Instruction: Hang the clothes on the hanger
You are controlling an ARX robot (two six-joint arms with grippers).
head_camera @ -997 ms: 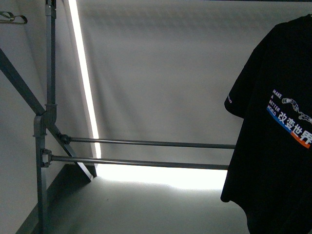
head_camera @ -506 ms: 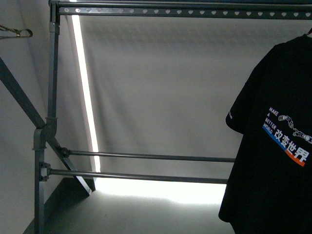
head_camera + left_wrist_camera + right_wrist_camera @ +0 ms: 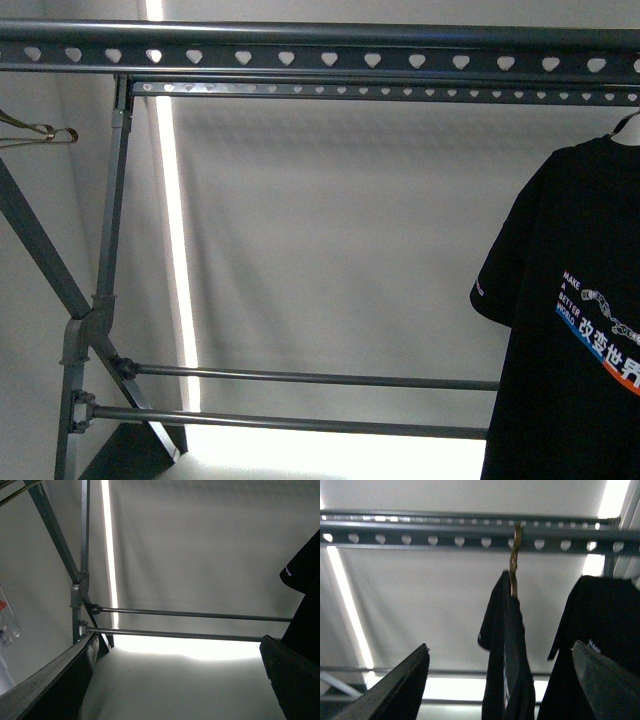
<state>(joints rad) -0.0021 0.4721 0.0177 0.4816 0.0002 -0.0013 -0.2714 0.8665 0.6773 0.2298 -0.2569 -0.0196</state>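
Hanging from the hanger [image 3: 470, 539] by a wire hook [image 3: 515, 560], the clothes [image 3: 507, 655] dangled ahead of our right gripper [image 3: 500, 680]. Its jaws gaped, empty. Our left gripper [image 3: 175, 680], likewise spread and holding nothing, sat farther off.

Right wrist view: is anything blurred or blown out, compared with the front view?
Right wrist view: the hook and T-shirt look soft; the bright strip is overexposed. Front view: rack rail sharp, but backlit by a glaring strip; shirt print still legible.

Thin brownish wire hanger [image 3: 35, 131] at far left (partly cropped), pale backdrop [image 3: 330, 240] behind.
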